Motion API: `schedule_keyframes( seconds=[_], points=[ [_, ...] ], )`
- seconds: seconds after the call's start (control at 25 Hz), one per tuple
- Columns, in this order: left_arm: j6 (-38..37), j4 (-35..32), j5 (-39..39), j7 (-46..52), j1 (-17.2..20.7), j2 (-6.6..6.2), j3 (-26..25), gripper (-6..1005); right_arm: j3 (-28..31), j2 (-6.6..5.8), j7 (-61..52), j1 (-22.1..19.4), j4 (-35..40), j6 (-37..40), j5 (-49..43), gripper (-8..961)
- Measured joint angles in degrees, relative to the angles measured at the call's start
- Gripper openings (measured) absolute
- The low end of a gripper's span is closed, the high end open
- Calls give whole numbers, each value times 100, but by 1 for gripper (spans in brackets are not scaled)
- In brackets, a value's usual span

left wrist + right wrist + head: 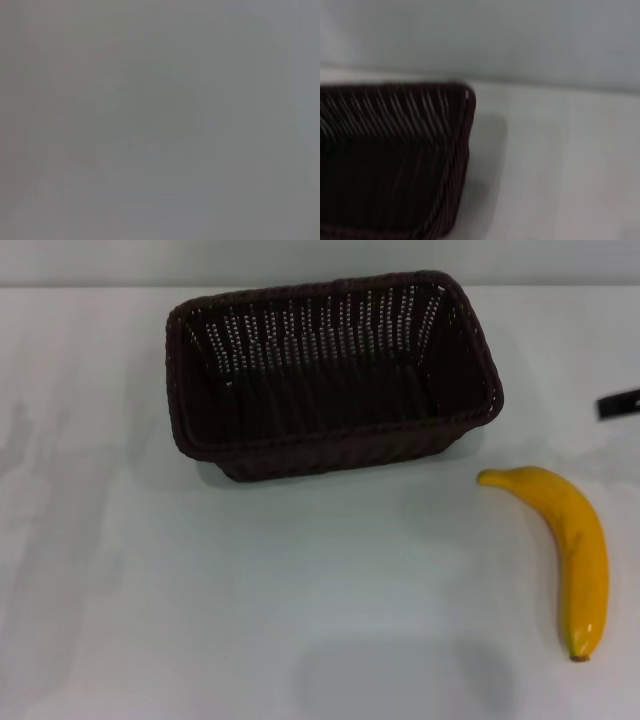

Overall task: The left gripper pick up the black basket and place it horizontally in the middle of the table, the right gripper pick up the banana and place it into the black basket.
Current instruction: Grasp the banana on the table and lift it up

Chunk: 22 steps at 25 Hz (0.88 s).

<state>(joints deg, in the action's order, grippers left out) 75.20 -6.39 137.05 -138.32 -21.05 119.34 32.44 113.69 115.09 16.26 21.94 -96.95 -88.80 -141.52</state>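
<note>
The black basket [335, 375] lies lengthwise across the far middle of the white table [200, 590], open side up and empty. One of its corners fills part of the right wrist view [395, 160]. The yellow banana [570, 550] lies on the table in front of and to the right of the basket, apart from it, dark tip toward me. Only a small black tip of my right gripper [618, 403] shows at the right edge, level with the basket's right end and clear of it. My left gripper is out of view; the left wrist view shows only blank grey.
The table's far edge meets a pale wall [320, 260] just behind the basket. Soft shadows lie on the table at the left and near the front.
</note>
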Motion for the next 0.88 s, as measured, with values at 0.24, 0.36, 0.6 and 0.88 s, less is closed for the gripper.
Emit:
schedule_keyframes(
  seconds=[0.24, 0.36, 0.6, 0.88],
  points=[
    [-208, 64, 260, -203, -112, -9, -1, 832, -1296, -3, -1504, 240, -444, -548, -729, 826],
    [-327, 64, 287, -213, -166, -13, 0, 833, -1911, 5, -2107, 417, -483, -741, -1112, 825],
    [-384, 69, 319, -224, -263, -16, 0, 832, -2400, 22, -2705, 438, -446, -890, -1543, 825],
    [-435, 60, 322, -228, -282, -19, -1, 833, -2551, 25, -2818, 339, 86, -617, -1583, 824]
  ],
)
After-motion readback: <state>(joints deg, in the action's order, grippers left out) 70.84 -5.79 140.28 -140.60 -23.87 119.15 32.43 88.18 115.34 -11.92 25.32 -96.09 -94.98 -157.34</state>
